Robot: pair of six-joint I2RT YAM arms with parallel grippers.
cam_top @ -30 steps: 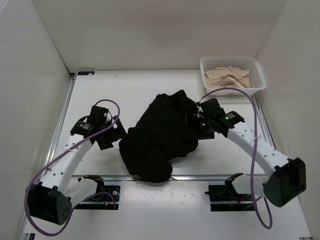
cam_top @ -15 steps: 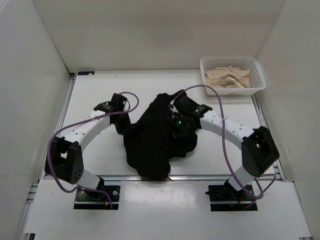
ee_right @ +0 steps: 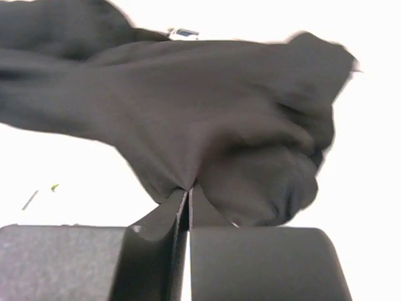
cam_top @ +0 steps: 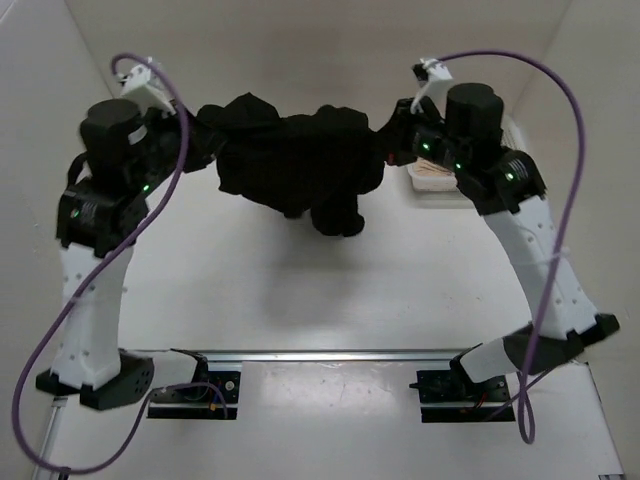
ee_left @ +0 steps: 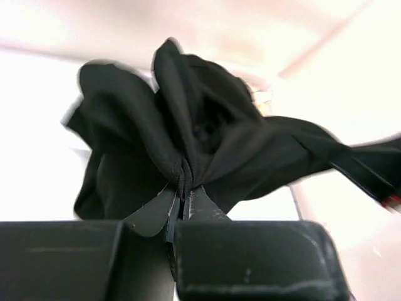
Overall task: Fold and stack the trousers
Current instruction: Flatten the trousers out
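The black trousers (cam_top: 295,160) hang bunched in the air above the table, stretched between both raised arms. My left gripper (cam_top: 196,125) is shut on their left end, and in the left wrist view the cloth (ee_left: 188,125) is pinched at my left gripper (ee_left: 183,191). At the right end my right gripper (cam_top: 388,148) is shut on the fabric; the right wrist view shows the trousers (ee_right: 207,106) fanning out from my right gripper (ee_right: 188,189). A lump of cloth sags below the middle.
A white basket (cam_top: 435,185) with beige garments stands at the back right, mostly hidden behind the right arm. The white table (cam_top: 300,290) lies below, with white walls on three sides and a metal rail at the near edge.
Both grippers closed on the trousers lying on the table, then both arms rose. The trousers have left the table and now hang between them.
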